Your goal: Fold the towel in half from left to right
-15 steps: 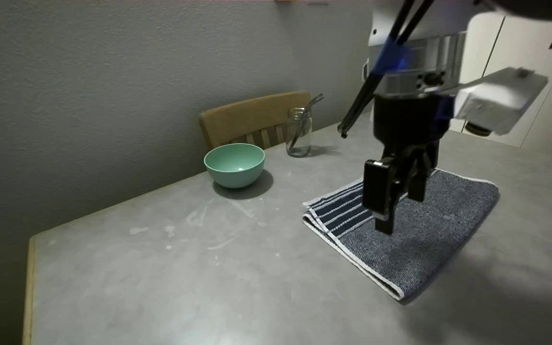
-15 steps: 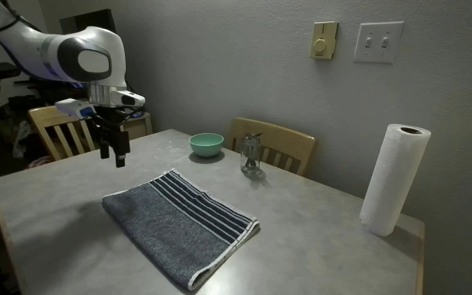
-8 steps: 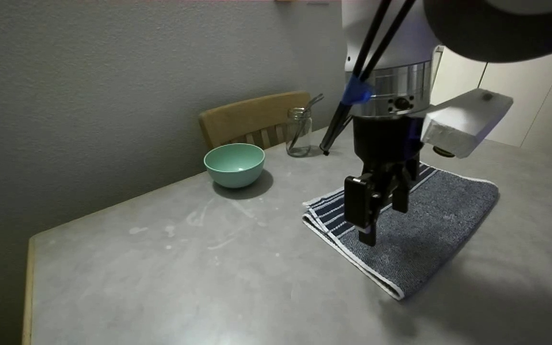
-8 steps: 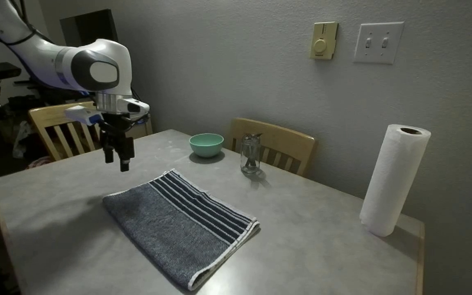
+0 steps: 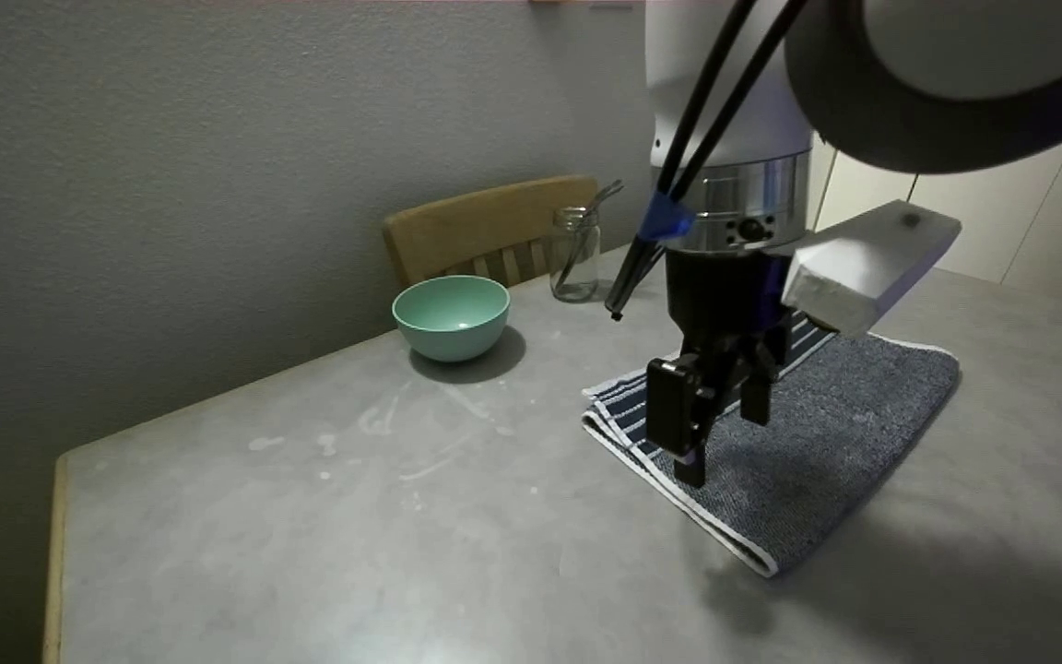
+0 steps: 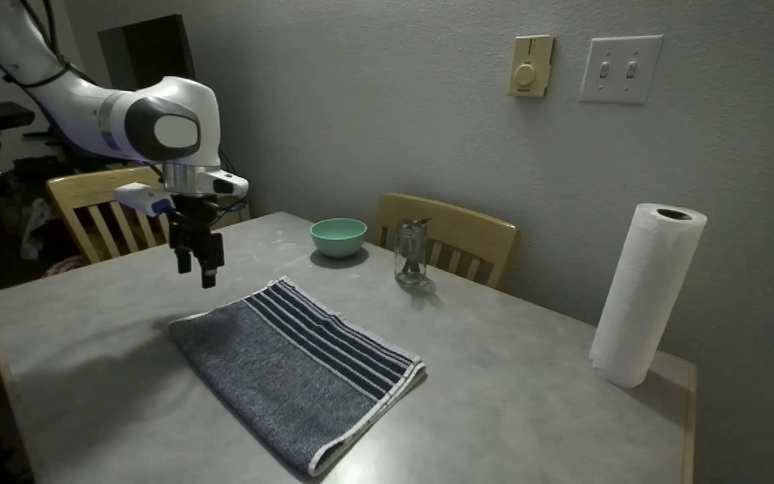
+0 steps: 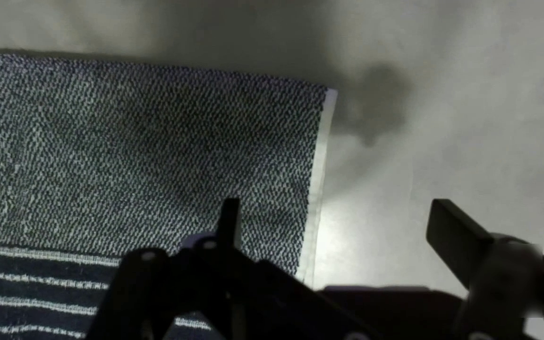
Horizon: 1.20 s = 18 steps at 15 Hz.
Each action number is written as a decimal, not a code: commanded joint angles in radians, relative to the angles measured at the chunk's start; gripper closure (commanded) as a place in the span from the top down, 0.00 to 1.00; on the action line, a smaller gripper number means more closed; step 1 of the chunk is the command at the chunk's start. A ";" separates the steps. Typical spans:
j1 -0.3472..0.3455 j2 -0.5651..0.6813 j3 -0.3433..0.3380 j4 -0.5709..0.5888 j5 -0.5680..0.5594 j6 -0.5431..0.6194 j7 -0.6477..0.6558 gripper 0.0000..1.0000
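The towel [image 5: 844, 415] is a dark grey-blue cloth with white edges and a band of light stripes at one end. It lies flat in layers on the table, and also shows in an exterior view [image 6: 279, 370] and the wrist view [image 7: 135, 156]. My gripper [image 5: 723, 446] is open and empty, hanging above the table with its fingers pointing down. It also shows in an exterior view [image 6: 197, 274]. In the wrist view, my gripper [image 7: 337, 208] has one finger over the towel and the other over bare table, with the white edge between them. Neither finger appears to touch the cloth.
A teal bowl [image 5: 451, 323] and a glass jar [image 5: 575, 263] with utensils stand near the wall side of the table [image 5: 310, 516]. A paper towel roll [image 6: 646, 296] stands near a table corner. Wooden chairs [image 6: 454, 228] stand at the table edge.
My gripper has moved lower; in the exterior views it shifted left in one and slightly right in another, toward the towel's near white edge. It stays open. The towel has not moved.
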 commanded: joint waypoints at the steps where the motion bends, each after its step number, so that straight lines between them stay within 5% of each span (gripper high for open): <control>1: 0.029 0.077 -0.021 0.060 -0.016 0.001 0.022 1.00; 9: 0.144 0.159 -0.132 0.146 -0.183 -0.018 0.230 1.00; 18: 0.179 0.253 -0.198 0.193 -0.238 0.040 0.271 1.00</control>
